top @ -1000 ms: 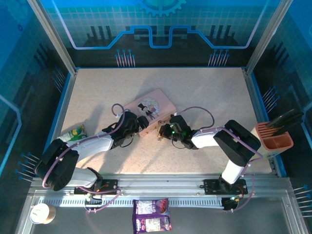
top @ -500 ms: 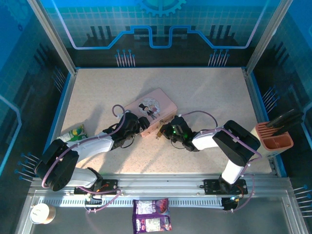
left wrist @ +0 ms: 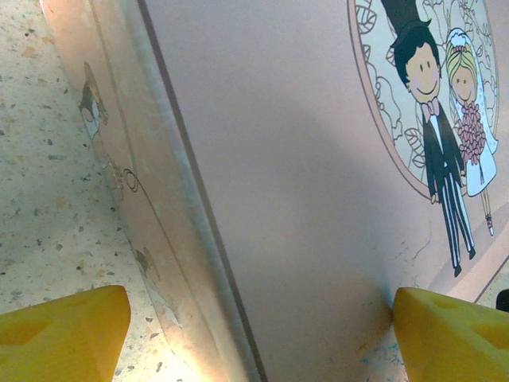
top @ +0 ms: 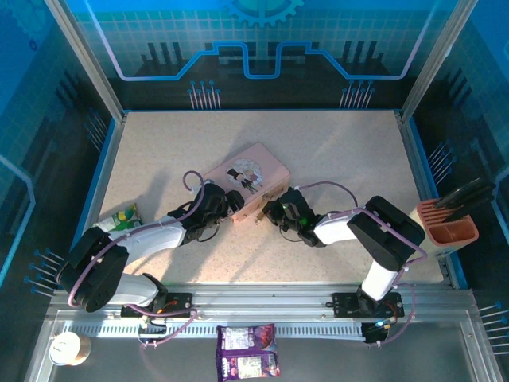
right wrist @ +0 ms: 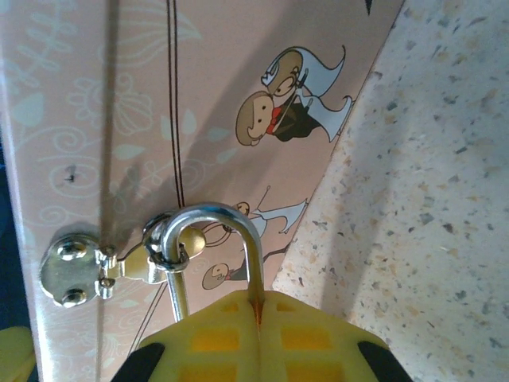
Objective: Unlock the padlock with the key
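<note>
Both arms are crowded in on the pink tin (top: 256, 169), which lies slantwise on the speckled table (top: 350, 151). The left gripper (top: 232, 204) comes at the tin's near-left end. On its wrist camera the jaws stand wide, the yellow fingertips (left wrist: 64, 334) set either side of that end. One tip is out on the table, clear of the tin's side wall, and the other is up against the edge of the lid by the cartoon bride and groom. The right gripper (right wrist: 258, 318) is at the tin's near long side, jaws pressed right together. And there's the padlock (right wrist: 211, 210): its silver shackle is looped through the ring of the small metal hasp (right wrist: 73, 270) on the tin's side wall. Both legs of the shackle run down behind the closed yellow fingers, with a thin brassy line showing in the seam between them. The lock's body is covered by those fingers, so I cannot tell what, if anything, they pinch. Well off to the tin's right, an orange holder (top: 450, 228) with dark handles stands at the table's edge.
</note>
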Controlling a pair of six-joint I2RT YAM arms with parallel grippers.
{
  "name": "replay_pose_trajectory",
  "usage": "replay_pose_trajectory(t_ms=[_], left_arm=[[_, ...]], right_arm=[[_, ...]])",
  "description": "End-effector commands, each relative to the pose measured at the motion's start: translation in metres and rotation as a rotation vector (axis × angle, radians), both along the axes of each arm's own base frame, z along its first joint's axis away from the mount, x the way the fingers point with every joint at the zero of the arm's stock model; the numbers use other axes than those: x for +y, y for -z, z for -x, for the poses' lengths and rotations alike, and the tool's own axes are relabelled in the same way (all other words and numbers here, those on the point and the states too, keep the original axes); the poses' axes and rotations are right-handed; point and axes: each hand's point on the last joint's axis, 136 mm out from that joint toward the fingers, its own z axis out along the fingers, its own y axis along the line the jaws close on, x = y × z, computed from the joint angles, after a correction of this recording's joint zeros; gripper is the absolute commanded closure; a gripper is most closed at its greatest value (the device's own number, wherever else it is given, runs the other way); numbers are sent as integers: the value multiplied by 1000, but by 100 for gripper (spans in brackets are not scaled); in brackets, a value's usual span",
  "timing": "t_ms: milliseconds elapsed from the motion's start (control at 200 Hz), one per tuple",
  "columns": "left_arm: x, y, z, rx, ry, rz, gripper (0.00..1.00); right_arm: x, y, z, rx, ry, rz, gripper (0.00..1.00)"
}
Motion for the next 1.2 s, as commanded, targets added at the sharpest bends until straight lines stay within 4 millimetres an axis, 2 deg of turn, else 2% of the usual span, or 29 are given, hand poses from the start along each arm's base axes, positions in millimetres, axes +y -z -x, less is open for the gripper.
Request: replay_pose_trajectory(t_ms=[0, 225, 500, 926, 1086, 1196], left_arm=[[11, 18, 11, 52, -19, -57, 14], [13, 21, 11, 58, -27, -66, 14], [12, 19, 10, 55, -28, -65, 14], [12, 24, 10, 73, -26, -73, 13], [14, 23, 9, 69, -24, -88, 12], [15, 22, 5, 74, -10, -99, 11]], right_arm=[[-16, -17, -18, -64, 101, -26, 100], [-25, -24, -18, -91, 131, -21, 100], [-35, -22, -18, -103, 154, -4, 100], [-51, -29, -34, -151, 171, 22, 100], [-59, -38, -34, -170, 160, 57, 100], [-69, -50, -26, -188, 124, 154, 100]])
